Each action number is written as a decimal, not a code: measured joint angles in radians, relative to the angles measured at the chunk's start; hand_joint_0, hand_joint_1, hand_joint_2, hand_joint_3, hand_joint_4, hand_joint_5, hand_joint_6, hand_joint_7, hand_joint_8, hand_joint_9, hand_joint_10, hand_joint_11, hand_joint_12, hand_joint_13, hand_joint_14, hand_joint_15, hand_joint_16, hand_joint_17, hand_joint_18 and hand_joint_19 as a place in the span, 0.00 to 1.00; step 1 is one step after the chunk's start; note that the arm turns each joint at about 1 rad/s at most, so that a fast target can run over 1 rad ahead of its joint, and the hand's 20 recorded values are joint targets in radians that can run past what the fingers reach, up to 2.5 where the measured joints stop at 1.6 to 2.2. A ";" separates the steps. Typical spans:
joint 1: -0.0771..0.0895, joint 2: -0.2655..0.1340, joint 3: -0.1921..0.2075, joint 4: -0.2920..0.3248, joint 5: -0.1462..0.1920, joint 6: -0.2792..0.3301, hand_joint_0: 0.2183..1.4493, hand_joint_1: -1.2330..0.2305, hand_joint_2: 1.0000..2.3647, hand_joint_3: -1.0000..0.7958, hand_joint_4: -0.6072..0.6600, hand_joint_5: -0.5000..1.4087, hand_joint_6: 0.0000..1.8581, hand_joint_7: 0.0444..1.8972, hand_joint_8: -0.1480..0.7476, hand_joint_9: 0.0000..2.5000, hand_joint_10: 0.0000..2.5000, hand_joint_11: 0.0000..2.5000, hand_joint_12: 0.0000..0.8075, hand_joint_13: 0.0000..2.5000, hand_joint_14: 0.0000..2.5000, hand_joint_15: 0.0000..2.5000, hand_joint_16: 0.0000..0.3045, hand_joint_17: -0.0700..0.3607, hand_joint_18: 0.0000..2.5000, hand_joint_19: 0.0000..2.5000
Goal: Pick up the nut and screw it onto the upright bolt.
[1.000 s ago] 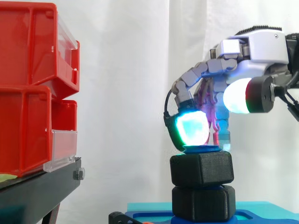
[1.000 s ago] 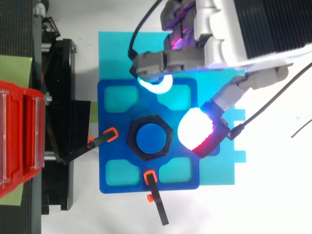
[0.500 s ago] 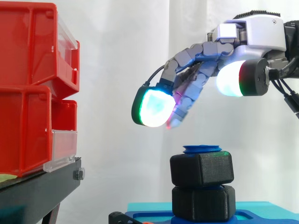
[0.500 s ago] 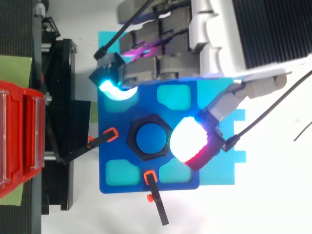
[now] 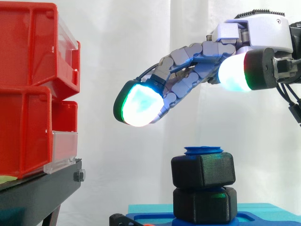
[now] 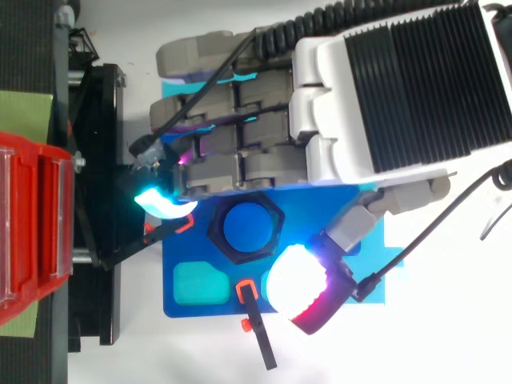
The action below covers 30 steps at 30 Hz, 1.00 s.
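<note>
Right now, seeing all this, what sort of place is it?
Probably a robotics test bench in a lab: a robot hand hovers above black nuts on an upright blue bolt standing on a blue fixture plate, with red bins beside and a white curtain behind.

Hand (image 6: pixel 352 96), fingers bent, spans blue plate (image 6: pixel 216 302); black nut (image 6: pixel 217 230) rings blue bolt (image 6: pixel 246 226); red bins (image 6: pixel 28 224) at left.

At the left, two red bins (image 5: pixel 26 132) stacked on a black stand (image 5: pixel 37 193), a clear panel (image 5: pixel 63 150) on the lower one's front, a white curtain (image 5: pixel 117 47) behind. Lower down, a blue plate (image 6: pixel 210 308) lying on a lighter cyan base (image 5: pixel 150 208), with two orange-tipped black clamps (image 6: pixel 260 344) at its edges. At the top view's left edge, a green sheet (image 6: pixel 20 120) beside the bins.
</note>
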 measured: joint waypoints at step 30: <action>0.009 0.000 -0.044 0.020 0.002 0.001 0.21 0.69 0.00 0.28 0.60 0.21 0.27 0.34 0.35 0.17 0.00 0.00 0.32 0.17 0.00 0.00 0.08 0.30 0.00 0.00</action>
